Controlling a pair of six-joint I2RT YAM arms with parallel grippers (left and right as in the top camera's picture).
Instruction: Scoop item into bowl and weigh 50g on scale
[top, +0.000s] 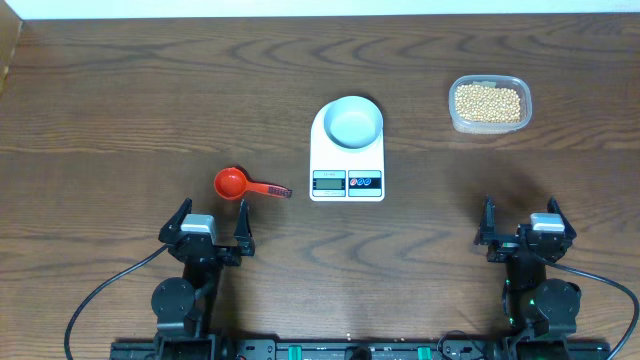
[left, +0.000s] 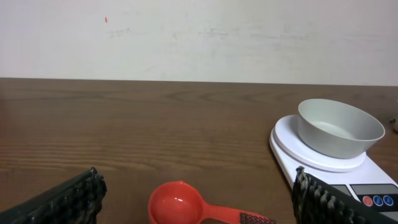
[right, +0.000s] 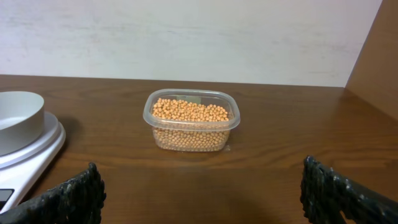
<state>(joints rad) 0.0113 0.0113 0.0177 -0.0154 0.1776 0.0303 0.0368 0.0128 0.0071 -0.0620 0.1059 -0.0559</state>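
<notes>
Overhead shows bowl (top: 354, 123) on scale (top: 345, 160), beans (top: 488, 101) in tub (top: 452, 112).

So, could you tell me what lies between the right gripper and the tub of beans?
Nothing: only bare table separates the right gripper from the beans in their clear tub, as the right wrist view shows.

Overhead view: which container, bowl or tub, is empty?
The pale bowl on the white scale is empty; the clear tub, off to the right, holds the tan beans.
</notes>
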